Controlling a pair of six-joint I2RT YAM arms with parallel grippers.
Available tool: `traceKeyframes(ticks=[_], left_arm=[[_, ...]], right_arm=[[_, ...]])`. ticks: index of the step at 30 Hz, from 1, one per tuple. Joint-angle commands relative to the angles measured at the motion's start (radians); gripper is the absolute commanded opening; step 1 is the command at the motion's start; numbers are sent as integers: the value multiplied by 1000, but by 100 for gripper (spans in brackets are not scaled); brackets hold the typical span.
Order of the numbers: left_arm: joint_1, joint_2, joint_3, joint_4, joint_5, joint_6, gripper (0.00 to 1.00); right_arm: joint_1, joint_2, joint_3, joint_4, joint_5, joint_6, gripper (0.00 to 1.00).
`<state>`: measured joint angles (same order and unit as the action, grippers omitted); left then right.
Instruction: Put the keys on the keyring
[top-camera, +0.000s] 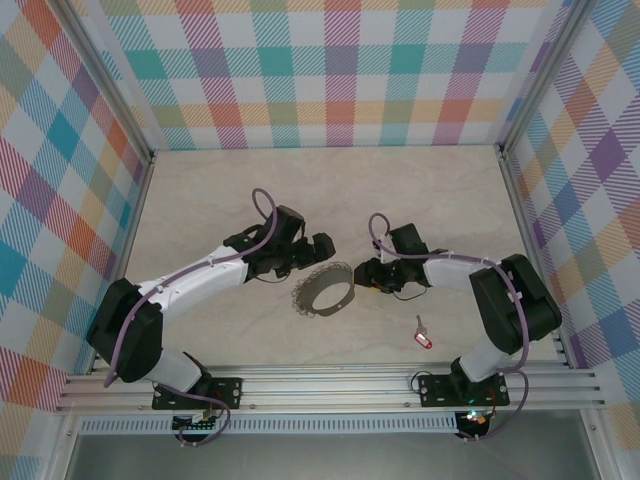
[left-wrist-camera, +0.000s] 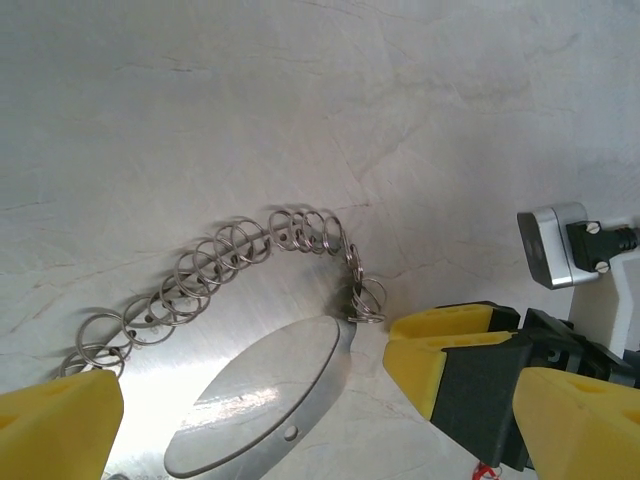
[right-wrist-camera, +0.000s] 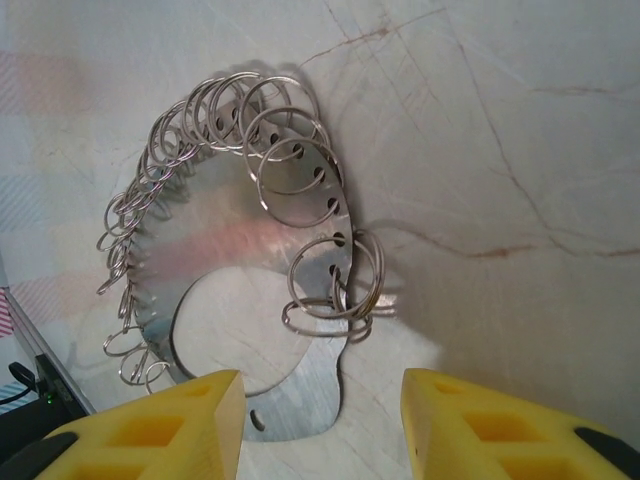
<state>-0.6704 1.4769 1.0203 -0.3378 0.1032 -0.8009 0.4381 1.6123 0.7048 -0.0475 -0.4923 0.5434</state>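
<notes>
Keyring (right-wrist-camera: 235, 250) held nothing yet, lying loose between the half-open jaws of the right pincer (right-wrist-camera: 320, 400); left pincer (left-wrist-camera: 320, 425) gaped wide; red key (top-camera: 422, 338) sat off to the right, untouched.

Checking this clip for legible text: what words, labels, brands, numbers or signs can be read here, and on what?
None can be read.
The flat grey metal keyring fringed with wire loops bears only punched holes, no lettering.
The tiny red-headed key is too small to show any marking.
</notes>
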Motion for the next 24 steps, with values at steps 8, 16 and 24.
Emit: traceKeyframes(ticks=[8, 16, 24], left_arm=[[35, -14, -26, 22, 16, -6, 100], [46, -22, -37, 31, 19, -7, 100], [52, -34, -48, 35, 19, -5, 100]], right_arm=[[16, 78, 83, 30, -30, -25, 45], [31, 103, 110, 17, -33, -31, 41], [39, 87, 81, 1, -4, -39, 36]])
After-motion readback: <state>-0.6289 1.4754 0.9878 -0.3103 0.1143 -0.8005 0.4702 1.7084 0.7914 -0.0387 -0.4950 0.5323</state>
